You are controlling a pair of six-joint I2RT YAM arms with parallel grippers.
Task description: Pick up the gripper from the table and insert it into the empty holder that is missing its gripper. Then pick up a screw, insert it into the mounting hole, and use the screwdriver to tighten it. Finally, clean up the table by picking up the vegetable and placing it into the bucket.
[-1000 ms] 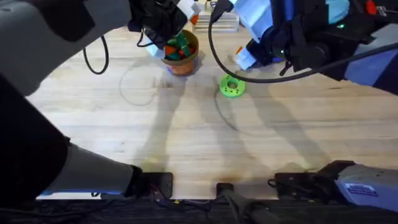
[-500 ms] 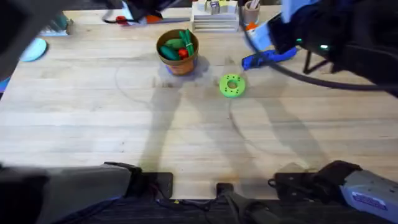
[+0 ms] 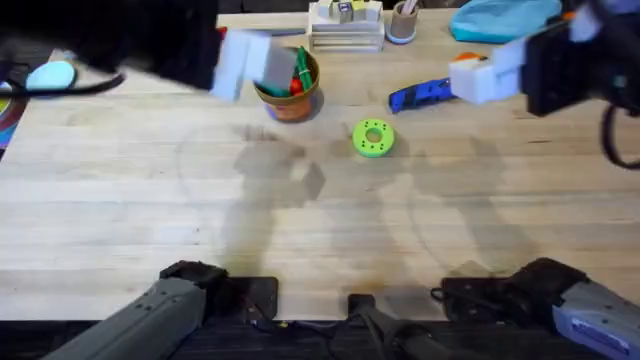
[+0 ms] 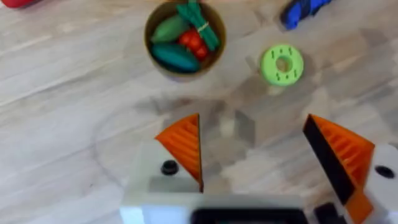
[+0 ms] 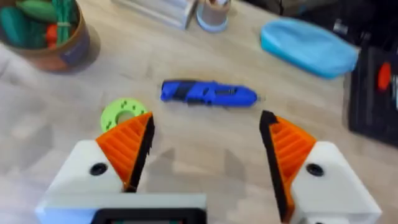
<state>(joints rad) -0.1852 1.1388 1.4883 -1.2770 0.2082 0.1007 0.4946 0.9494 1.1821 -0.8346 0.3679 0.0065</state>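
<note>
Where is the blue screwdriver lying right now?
In the overhead view the blue pen-shaped screwdriver lies flat on the light wooden table at the far right of centre, just beyond the flat green ring-shaped disc, held by neither arm.

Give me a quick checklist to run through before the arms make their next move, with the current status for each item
1. Vegetables inside the bucket: ok, green and red toys sit in it.
2. Left gripper empty: ok, orange pads apart, nothing between.
3. Right gripper empty: ok, open above the table.
4. Screwdriver released: ok, lying flat on the wood, apart from both grippers.
5. Green ring-shaped disc out of the way: ok, lying flat between bucket and screwdriver.
6. Orange finger mounted and screw tightened: cannot tell.
</note>
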